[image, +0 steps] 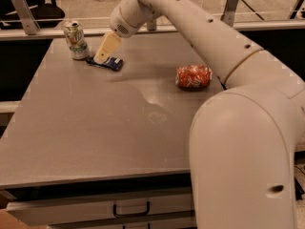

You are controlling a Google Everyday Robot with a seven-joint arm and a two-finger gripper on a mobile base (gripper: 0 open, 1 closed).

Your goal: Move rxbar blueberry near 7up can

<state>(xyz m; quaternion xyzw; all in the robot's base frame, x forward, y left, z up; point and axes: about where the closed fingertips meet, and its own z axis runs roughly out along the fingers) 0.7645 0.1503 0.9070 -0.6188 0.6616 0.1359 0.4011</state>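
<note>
The rxbar blueberry (106,63) is a dark navy wrapper lying flat on the grey table (95,128) at the far left. It lies just right of the 7up can (76,39), a silver-white can with green and red markings that stands upright. My gripper (103,57) comes down from the arm (190,27) and sits over the bar's left end, covering part of it. I cannot tell whether it touches the bar.
An orange-red can (193,76) lies on its side right of the table's middle. My arm's big white body (248,151) fills the right foreground. A rail with posts (21,13) runs behind the table. Drawers (131,209) sit under the front edge.
</note>
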